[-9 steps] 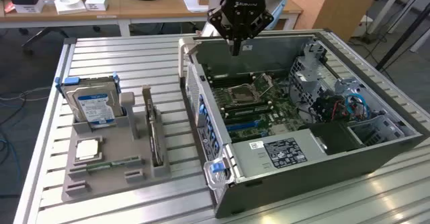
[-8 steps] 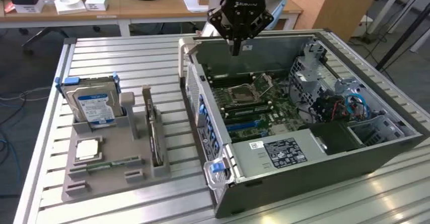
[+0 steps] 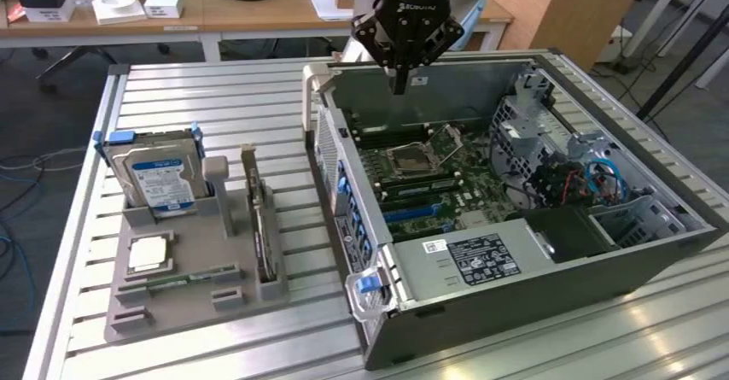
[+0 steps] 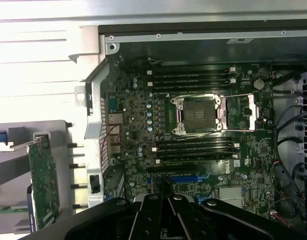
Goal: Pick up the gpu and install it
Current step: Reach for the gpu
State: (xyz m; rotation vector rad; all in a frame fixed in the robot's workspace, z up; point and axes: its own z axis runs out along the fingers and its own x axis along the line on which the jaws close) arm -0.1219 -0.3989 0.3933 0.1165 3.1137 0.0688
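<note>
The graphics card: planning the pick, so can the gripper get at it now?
Probably yes. The graphics card stands on edge in the rack, top edge uncovered; the gripper, shut, hangs over the open computer case beside it.

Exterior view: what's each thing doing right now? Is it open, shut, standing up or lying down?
gripper: shut, holding nothing, above the computer case.
computer case: lying on its side, open.
gpu: standing on edge in the grey holder, untouched.
hard drive: standing upright in the grey holder.
processor socket: looks empty.
</note>
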